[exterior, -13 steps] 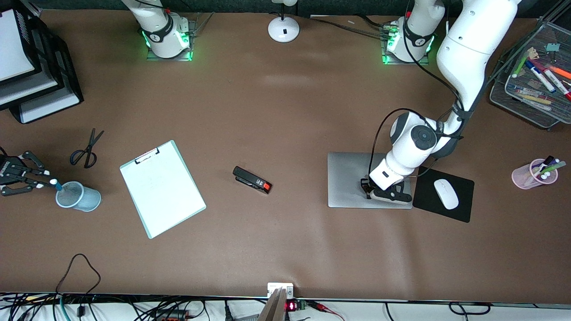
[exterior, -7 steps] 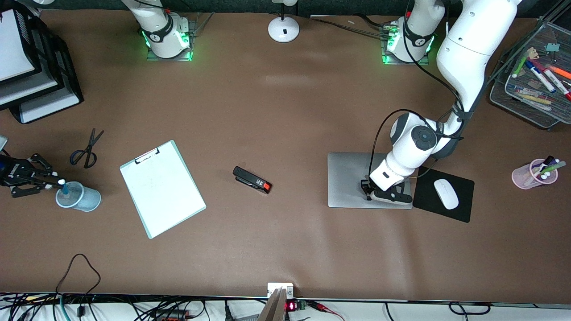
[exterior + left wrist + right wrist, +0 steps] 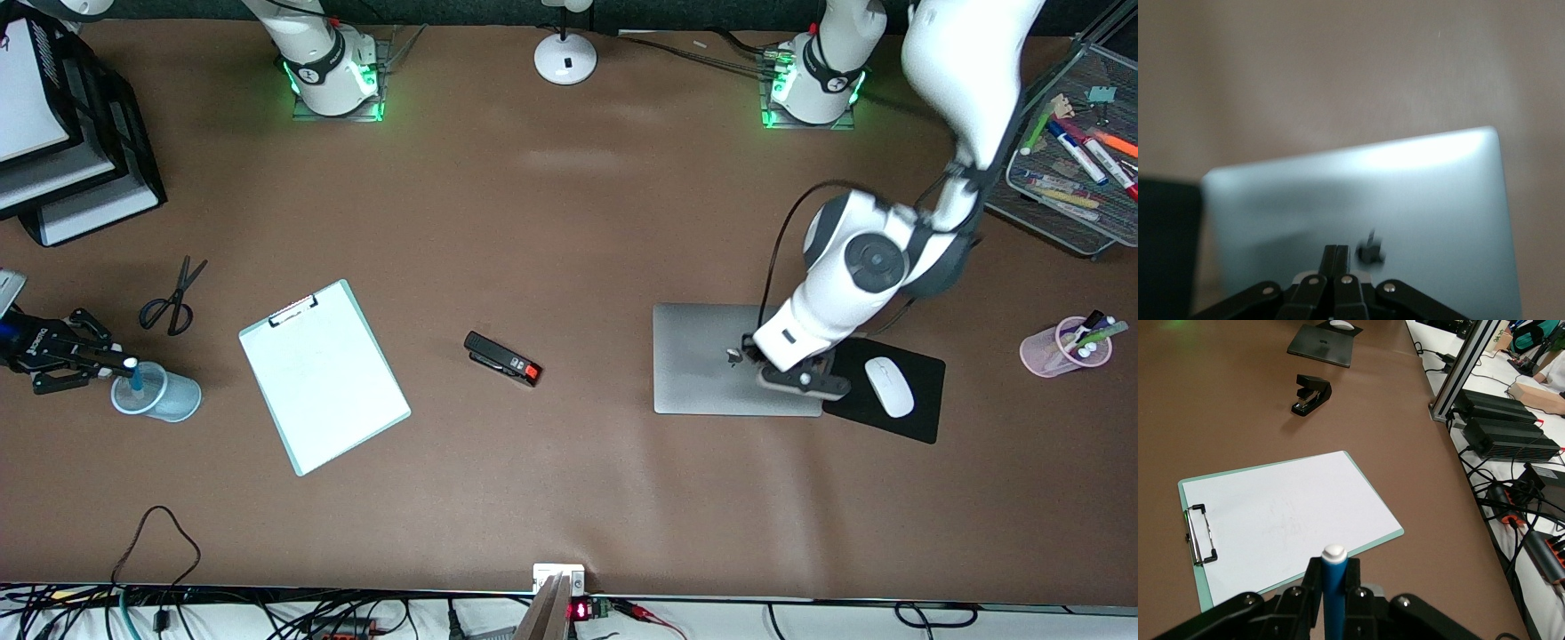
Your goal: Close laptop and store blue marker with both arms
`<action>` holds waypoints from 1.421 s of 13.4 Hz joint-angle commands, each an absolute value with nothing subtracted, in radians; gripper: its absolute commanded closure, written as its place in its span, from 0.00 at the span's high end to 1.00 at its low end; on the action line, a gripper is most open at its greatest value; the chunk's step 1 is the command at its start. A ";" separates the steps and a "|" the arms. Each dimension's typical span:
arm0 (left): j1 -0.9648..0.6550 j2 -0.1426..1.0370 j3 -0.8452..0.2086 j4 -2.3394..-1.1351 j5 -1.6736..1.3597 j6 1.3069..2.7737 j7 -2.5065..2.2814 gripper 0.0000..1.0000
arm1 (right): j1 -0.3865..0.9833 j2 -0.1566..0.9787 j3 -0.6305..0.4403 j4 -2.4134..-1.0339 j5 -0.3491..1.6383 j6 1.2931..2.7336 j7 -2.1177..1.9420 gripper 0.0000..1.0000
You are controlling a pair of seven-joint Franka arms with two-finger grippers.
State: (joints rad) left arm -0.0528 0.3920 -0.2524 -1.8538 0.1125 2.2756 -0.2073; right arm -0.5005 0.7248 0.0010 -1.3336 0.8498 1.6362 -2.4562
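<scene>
The laptop (image 3: 702,360) lies shut on the table, silver lid up, its dark logo (image 3: 1369,252) showing. My left gripper (image 3: 745,350) hangs well above the lid beside that logo, fingers (image 3: 1337,253) pressed together with nothing between them. At the right arm's end of the table my right gripper (image 3: 100,360) is shut on the blue marker (image 3: 133,373). The marker's whitish end (image 3: 1334,553) points up between the fingers. Its lower part dips into the pale blue cup (image 3: 158,396).
A white clipboard (image 3: 322,375), black stapler (image 3: 502,358) and scissors (image 3: 172,298) lie mid-table. A white mouse (image 3: 889,386) sits on a black pad beside the laptop. A pink pen cup (image 3: 1062,348), mesh tray (image 3: 1058,222) and paper trays (image 3: 62,169) stand at the ends.
The left arm has risen from the laptop lid and swung toward its own end of the table. The right gripper has carried the marker farther over the cup.
</scene>
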 commanded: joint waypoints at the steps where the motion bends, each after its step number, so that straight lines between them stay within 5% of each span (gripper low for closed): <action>1: -0.049 0.299 -0.256 -1.791 0.135 2.017 -0.145 0.06 | -0.528 0.745 0.006 -1.321 0.859 1.617 -2.484 0.00; 3: -0.046 0.285 -0.255 -1.679 0.130 1.808 -0.062 0.12 | -0.537 0.750 0.008 -1.322 0.851 1.617 -2.484 0.00; 4: -0.041 0.276 -0.252 -1.636 0.126 1.736 -0.036 0.26 | -0.541 0.750 0.006 -1.322 0.839 1.617 -2.484 0.00; 5: -0.028 0.270 -0.255 -1.603 0.123 1.677 -0.019 0.55 | -0.543 0.750 0.008 -1.322 0.828 1.617 -2.484 0.00; 6: -0.019 0.256 -0.256 -1.594 0.120 1.651 -0.012 0.96 | -0.545 0.752 0.006 -1.322 0.827 1.617 -2.484 0.00; 19: 0.048 0.106 -0.245 -1.586 0.069 1.522 0.038 1.00 | -0.540 0.833 0.012 -1.263 0.839 1.646 -2.525 0.00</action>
State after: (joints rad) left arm 0.0404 0.1186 -0.2486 -1.5901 0.0896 1.5533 0.0185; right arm -0.5359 0.7972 0.0000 -1.3152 0.8391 1.6440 -2.5182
